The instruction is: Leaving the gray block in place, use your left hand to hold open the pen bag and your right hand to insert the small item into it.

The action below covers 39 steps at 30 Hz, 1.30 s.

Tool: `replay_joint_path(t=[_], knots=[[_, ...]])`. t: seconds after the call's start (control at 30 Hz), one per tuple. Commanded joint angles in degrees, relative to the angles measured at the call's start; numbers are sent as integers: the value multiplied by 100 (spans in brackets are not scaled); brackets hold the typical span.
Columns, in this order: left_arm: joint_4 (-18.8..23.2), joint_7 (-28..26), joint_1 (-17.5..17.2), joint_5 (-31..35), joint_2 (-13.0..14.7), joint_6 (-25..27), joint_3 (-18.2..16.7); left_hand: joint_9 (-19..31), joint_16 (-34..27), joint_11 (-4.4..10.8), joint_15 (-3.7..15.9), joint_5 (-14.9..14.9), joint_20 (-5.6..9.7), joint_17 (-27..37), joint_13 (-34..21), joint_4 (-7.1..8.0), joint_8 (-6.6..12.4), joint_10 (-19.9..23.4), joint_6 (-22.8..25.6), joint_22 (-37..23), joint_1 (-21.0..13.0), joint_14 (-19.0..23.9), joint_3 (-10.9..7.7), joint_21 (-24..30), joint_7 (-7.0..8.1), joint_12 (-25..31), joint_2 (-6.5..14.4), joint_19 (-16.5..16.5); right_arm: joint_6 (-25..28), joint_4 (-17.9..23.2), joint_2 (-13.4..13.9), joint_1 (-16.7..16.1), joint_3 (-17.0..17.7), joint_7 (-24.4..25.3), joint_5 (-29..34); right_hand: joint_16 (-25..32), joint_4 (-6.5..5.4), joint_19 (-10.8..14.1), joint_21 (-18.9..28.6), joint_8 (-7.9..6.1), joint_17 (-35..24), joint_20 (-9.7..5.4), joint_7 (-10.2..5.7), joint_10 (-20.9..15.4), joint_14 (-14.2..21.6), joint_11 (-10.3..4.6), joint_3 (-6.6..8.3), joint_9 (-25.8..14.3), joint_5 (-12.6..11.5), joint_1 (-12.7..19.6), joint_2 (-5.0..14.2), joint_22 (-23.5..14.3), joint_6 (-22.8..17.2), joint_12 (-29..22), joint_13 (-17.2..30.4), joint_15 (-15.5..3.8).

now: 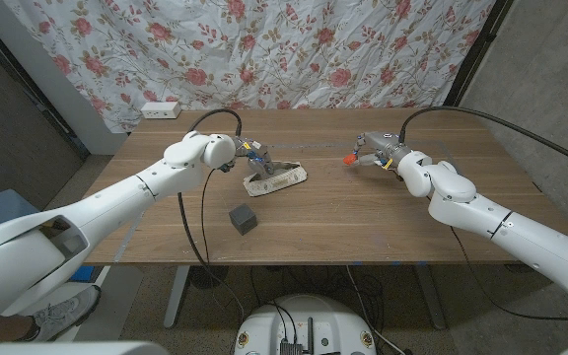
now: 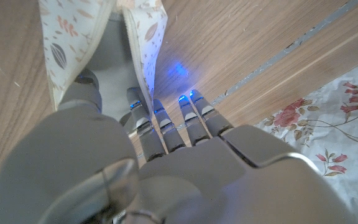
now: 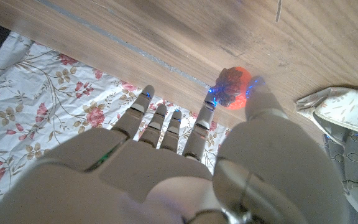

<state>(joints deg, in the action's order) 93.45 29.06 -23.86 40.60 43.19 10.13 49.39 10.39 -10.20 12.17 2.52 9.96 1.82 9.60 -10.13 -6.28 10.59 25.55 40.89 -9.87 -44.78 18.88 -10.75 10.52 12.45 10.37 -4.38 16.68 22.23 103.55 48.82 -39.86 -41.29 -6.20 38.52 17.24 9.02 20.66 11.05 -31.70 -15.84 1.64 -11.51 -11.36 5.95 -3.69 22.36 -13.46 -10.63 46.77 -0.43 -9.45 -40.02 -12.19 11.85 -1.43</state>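
Wooden table; one pen bag; one gray block

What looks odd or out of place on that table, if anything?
Nothing stands out. The pen bag lies with its mouth held open by the left hand, the right hand pinches the small orange item, and the gray block sits apart, upright.

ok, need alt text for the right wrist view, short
The right hand pinches a small orange item between thumb and a finger above the wooden table. The open end of the leaf-print pen bag lies beside it, and a floral cloth hangs beyond the table edge.
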Motion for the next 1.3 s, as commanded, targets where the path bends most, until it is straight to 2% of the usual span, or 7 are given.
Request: replay_joint_path(t=[0.03,0.53,0.7,1.3], knots=[[-97,59,99,-41,0,-172,37,12,13,-5,673,-8,1,14,-8,-7,-16,-27,-52,-7,71,-27,32,6,-1,-5,-17,-39,48,123,3,4,-8,5,93,-1,-2,-1,-12,-12,-15,33,-118,-46,39,0,-23,-14,-18,-12,53,-31,-125,19,17,-1],[-212,78,216,90,-72,-379,131,10,12,-8,671,-6,-19,12,-8,-22,0,-79,-96,-6,190,-70,88,9,-9,-3,-93,-83,158,468,-89,7,26,-57,238,-15,15,-33,-22,7,-15,67,-119,-40,18,0,-38,-8,-17,-1,32,-31,-94,24,17,19],[-265,88,249,97,-86,-472,149,9,8,-8,662,-6,-23,12,-8,-30,-5,-87,-134,-5,236,-71,116,13,-56,0,-139,-88,191,562,-130,31,26,-130,269,-21,26,-45,-25,9,-13,76,-119,-37,10,-3,-39,-7,-18,14,23,-31,-90,26,16,26],[-381,85,383,266,-193,-635,231,9,0,-9,658,4,-35,10,-8,-57,14,-94,-146,-5,285,-69,141,20,-112,8,-182,-98,-47,633,-309,168,-33,-235,290,-32,50,-76,-31,9,-7,119,-119,-32,4,1,-46,-4,-14,59,-9,-31,-100,30,15,49]])
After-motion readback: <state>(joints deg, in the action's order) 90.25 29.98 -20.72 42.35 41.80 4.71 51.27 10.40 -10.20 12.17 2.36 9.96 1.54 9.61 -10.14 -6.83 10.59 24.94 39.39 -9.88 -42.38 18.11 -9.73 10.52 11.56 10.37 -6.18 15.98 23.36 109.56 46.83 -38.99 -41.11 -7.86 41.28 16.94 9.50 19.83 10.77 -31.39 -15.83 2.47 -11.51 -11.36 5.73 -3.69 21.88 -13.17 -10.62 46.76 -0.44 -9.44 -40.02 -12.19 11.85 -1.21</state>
